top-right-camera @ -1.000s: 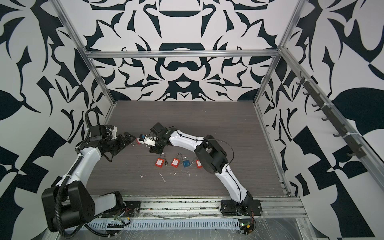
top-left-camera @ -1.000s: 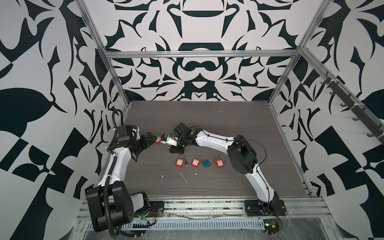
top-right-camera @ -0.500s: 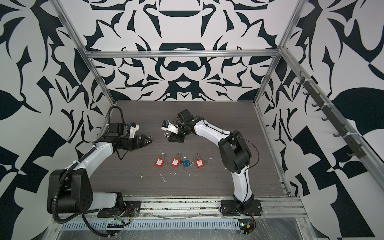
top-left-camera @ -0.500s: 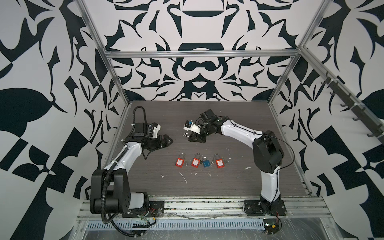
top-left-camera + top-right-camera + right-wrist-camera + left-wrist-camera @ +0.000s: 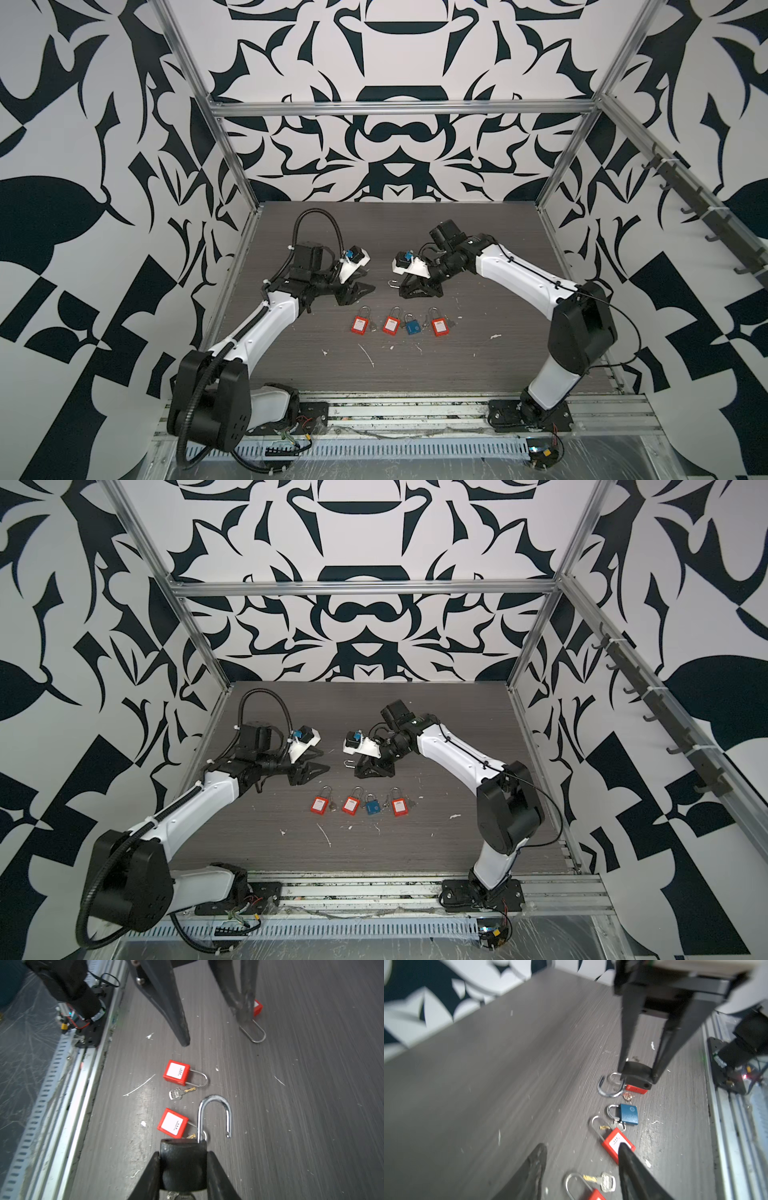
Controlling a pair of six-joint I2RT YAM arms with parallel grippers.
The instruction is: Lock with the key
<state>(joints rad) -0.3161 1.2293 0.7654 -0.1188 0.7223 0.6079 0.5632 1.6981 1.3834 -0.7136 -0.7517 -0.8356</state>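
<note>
On table [image 5: 291,232]: four red padlocks [image 5: 390,325], one blue padlock [image 5: 412,329]; one black padlock [image 5: 182,1165] gripped

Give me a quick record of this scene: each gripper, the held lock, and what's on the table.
Right gripper: shut on black padlock
Shackle: open, not yet locked
Left gripper: open, empty
Table: three red padlocks and one blue padlock in a row, keys beside them; a fourth red padlock apart from the row
</note>
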